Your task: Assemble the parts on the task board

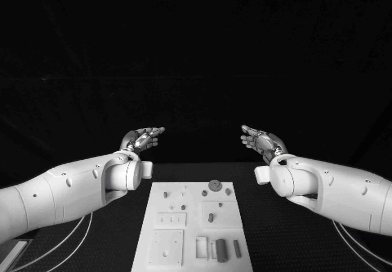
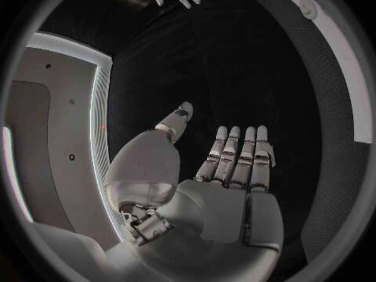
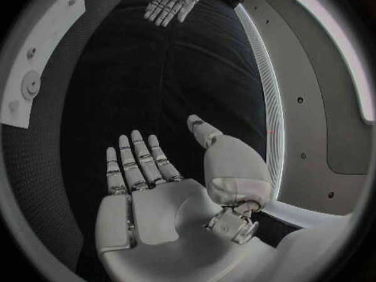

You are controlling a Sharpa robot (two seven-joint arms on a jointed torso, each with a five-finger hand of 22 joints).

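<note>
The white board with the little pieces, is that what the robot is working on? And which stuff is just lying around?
For the job:
task board
parts on it, like the round one and the long one
left hand and right hand, both empty, raised beyond the board

Not for the job:
white cables hanging from the arms

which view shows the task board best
The head view: the task board lies on the table, between the two raised arms, with its grey parts visible. In the left wrist view a pale strip of it curves past the open left hand; in the right wrist view, an edge beside the open right hand.
</note>
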